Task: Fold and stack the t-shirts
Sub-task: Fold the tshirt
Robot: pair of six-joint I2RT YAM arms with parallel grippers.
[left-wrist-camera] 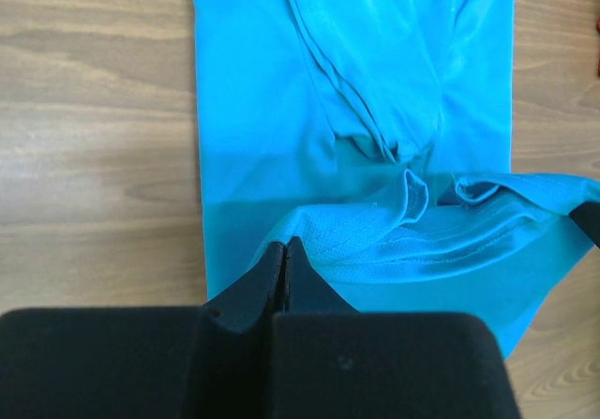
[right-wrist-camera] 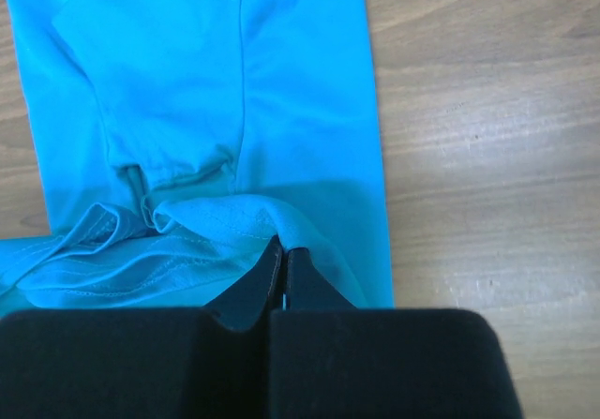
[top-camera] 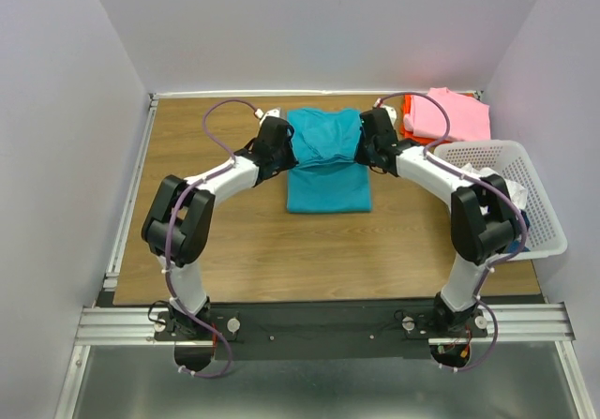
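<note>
You're mid-fold: the soft teal short-sleeved t-shirt lies on the wooden counter, your left end effector and right end effector each clamped on its lifted edge, so next likely carry both evenly over the flat part and release

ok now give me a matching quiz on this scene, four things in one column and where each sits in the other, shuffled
Things
1. teal cloth t-shirt
2. pink folded cloth t-shirt
3. orange-red folded cloth
4. white plastic lattice basket

Places
a. right edge of the wooden table
b. far right corner, top of the pile
c. middle of the table, pinched by the left gripper and the right gripper
d. beneath the pink one, only its edge showing

Pairs: 1-c, 2-b, 3-d, 4-a
</note>
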